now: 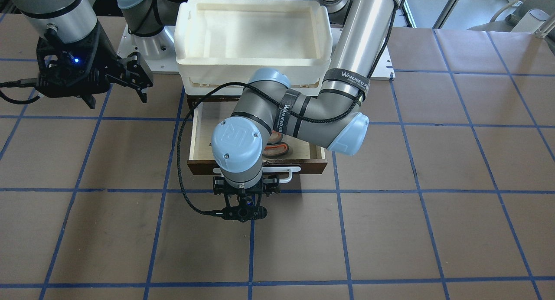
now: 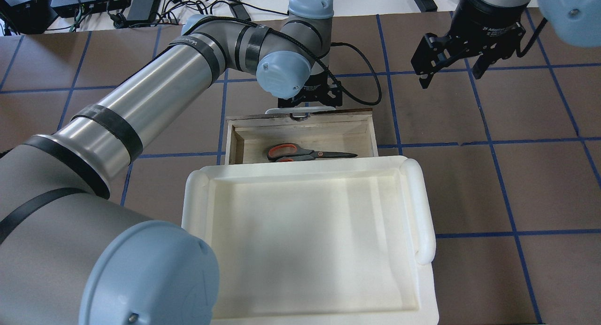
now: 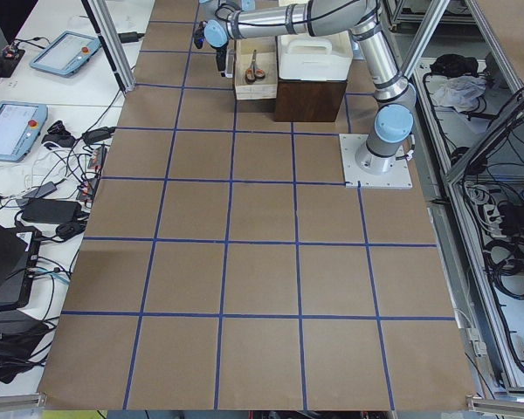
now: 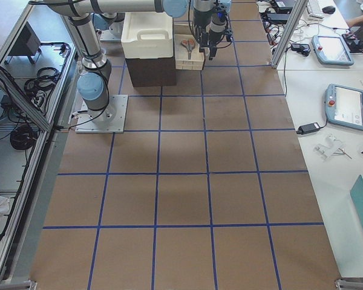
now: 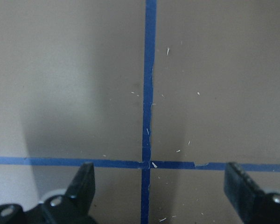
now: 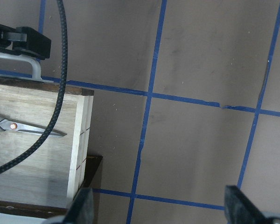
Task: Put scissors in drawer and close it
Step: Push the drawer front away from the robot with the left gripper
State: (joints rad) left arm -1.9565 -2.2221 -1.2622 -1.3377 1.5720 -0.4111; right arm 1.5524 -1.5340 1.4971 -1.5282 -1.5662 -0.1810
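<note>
Brown paper covers the table (image 1: 433, 161), ruled into squares by blue tape lines (image 1: 338, 230). Near the robot's base a white tray (image 2: 425, 207) sits on a dark cabinet, and the drawer (image 2: 328, 130) stands open from under it, its white bar handle (image 1: 292, 172) facing away from the robot.

The scissors (image 2: 300, 152) lie flat on the pale drawer floor, parallel to the front panel, with the blades toward the robot's right. They are apart from both side walls. In the overhead view the tray's rim hides part of 1 handle loop.

2 black straps on the left arm (image 2: 155, 90) read "WANJEED" (image 1: 347, 76). The light blue cap of its wrist joint carries an embossed logo (image 1: 236, 135). White lettering on the right gripper's body begins "2F", and the rest is too small to be sure of.

The left gripper (image 5: 161, 173) points down just beyond the handle. Its fingers (image 5: 84, 186) are spread wide with only tape and paper between them. Whether it touches the handle cannot be told. A black braided cable (image 1: 182, 161) loops out from its wrist over the drawer's corner.

The right gripper (image 2: 450, 77) hangs well apart from the drawer, on the robot's right, with its jaws wide and nothing in them. Bare squares stretch beyond the drawer front and to either side.
</note>
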